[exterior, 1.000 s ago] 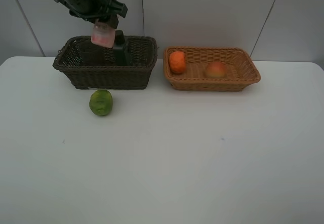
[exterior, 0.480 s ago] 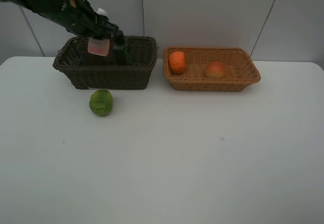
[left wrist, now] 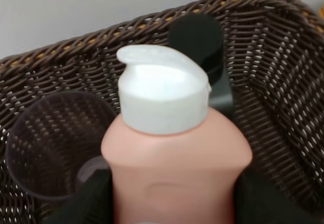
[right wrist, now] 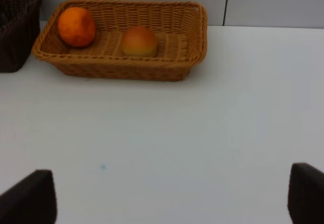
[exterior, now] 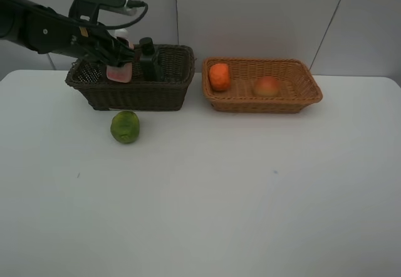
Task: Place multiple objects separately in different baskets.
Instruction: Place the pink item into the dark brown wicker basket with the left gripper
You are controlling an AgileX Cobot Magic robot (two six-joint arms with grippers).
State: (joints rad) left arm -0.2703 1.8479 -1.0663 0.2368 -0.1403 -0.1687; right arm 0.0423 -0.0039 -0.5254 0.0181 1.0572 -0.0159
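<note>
While the left gripper [exterior: 116, 61] holds it, pink bottle [left wrist: 174, 153] tilts, cap [left wrist: 163, 95] rearward.

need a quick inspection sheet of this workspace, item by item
surface: white table, mostly bare
job's things: pink bottle held inside dark basket, where a mauve cup and dark pump bottle sit; tangerine and peach in tan basket; green citrus on table
clutter: nothing seen
grippers: left gripper shut on pink bottle; right gripper open, empty
cables: one on left arm
surroundings: grey panelled wall
</note>
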